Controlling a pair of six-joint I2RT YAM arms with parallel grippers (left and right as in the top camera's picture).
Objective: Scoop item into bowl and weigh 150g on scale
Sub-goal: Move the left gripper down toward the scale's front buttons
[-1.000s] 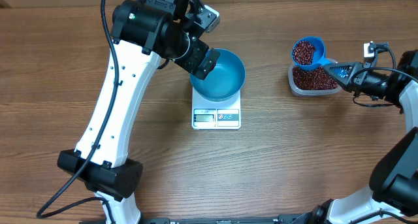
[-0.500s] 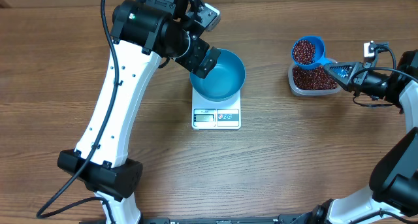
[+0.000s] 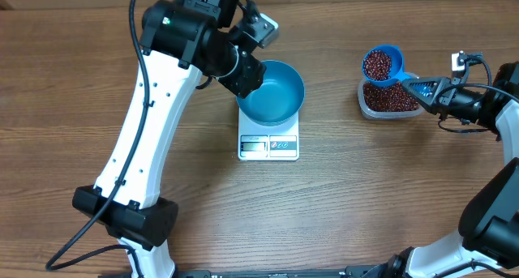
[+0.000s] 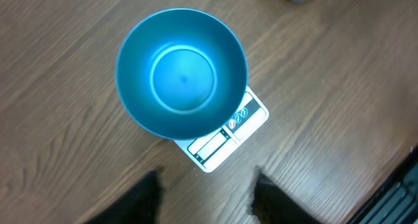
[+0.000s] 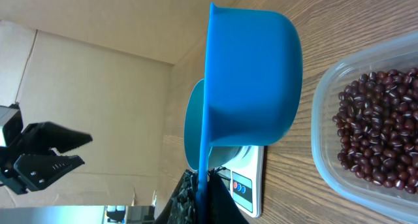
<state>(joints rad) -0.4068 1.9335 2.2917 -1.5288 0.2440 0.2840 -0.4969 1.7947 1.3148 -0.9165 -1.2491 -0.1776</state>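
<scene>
Scene: light-blue bowl (image 3: 274,93) sits empty on the white scale (image 3: 269,147), mid-counter (image 3: 365,205). Display too small to read.
Beans: red-brown beans (image 3: 391,100) lie in the clear tub (image 3: 388,116) at R side. A full load rides in the blue scoop (image 3: 379,65), held above the tub's far-L corner, well apart from bowl.
Right tool (image 3: 426,89): pinching the scoop's handle, cup mouth up.
Left tool (image 4: 208,194): fingers spread, nothing between them. It hangs over the bowl's L side; no contact w/ the rim.
Step in hand (judged): carry the load L to the bowl & tip it in.
How to do it well: keep the cup level on the way over, no jerks, since a full load sheds beans easily. Stop over the bowl's centre, then roll the wrist slowly so beans trickle in. Pour in parts & check the display between them.
Watch for: any tool resting on bowl or scale would skew the wt, so keep the left tool off the rim. A knock could slide the bowl off-centre.
</scene>
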